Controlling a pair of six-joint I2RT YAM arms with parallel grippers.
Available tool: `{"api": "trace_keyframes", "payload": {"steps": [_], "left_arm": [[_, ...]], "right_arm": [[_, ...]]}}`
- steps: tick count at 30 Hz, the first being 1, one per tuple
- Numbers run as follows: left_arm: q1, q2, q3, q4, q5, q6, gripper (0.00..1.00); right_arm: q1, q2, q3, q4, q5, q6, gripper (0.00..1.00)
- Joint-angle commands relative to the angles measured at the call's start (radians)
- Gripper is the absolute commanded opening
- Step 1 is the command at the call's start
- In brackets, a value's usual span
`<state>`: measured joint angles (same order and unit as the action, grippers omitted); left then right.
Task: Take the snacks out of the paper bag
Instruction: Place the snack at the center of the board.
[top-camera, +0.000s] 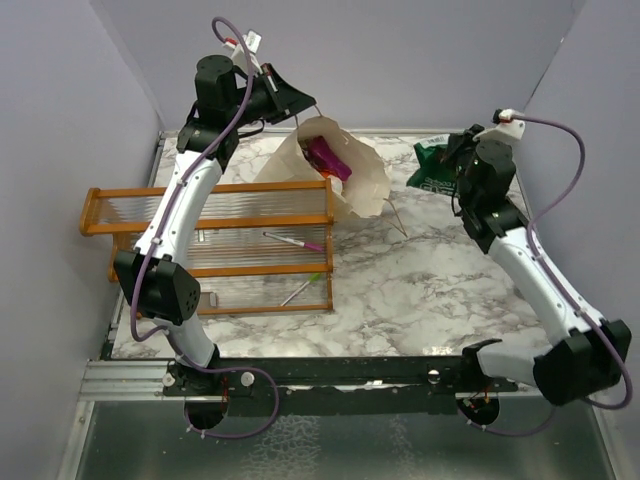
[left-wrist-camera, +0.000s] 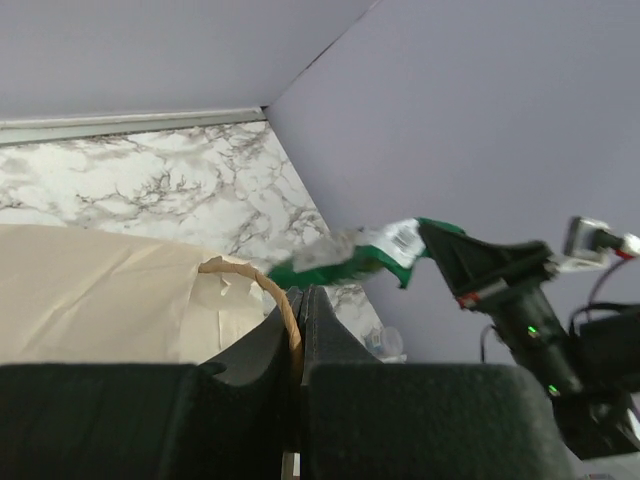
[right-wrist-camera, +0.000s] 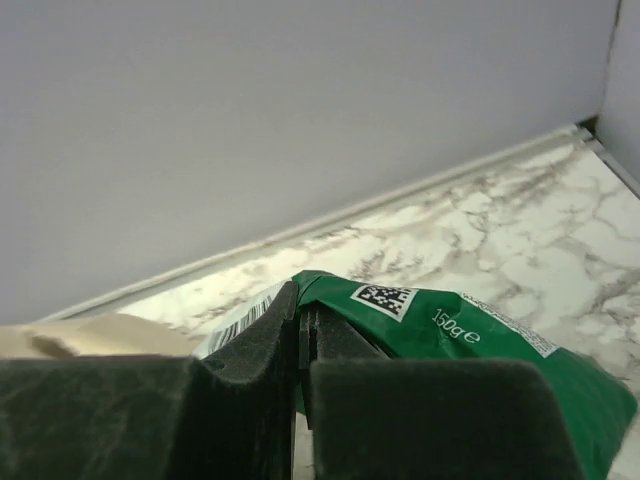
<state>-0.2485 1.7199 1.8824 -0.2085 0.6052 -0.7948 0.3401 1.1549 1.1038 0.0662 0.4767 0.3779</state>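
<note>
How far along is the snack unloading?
Early. Done: the green packet is clear of the paper bag, though none is set down yet in view. In hand: right hand shut on that packet; left hand pinches the bag's twine handle. Left: at least a magenta packet inside the bag.

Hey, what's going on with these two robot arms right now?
The left tool is shut on the twine handle of the paper bag, which stands open. The right tool is shut on a green packet, out of the bag and to its right. A magenta packet lies inside the bag.
</note>
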Motion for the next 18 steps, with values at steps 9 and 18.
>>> {"api": "trace_keyframes", "payload": {"steps": [9,18], "left_arm": [[-0.007,-0.056,-0.048,0.105,0.071,-0.059,0.00],[-0.024,-0.068,-0.099,0.133,0.080,-0.069,0.00]], "right_arm": [[-0.384,0.498,0.369,-0.072,-0.676,0.289,0.01],[-0.551,0.496,0.065,0.006,-0.893,0.309,0.01]]}}
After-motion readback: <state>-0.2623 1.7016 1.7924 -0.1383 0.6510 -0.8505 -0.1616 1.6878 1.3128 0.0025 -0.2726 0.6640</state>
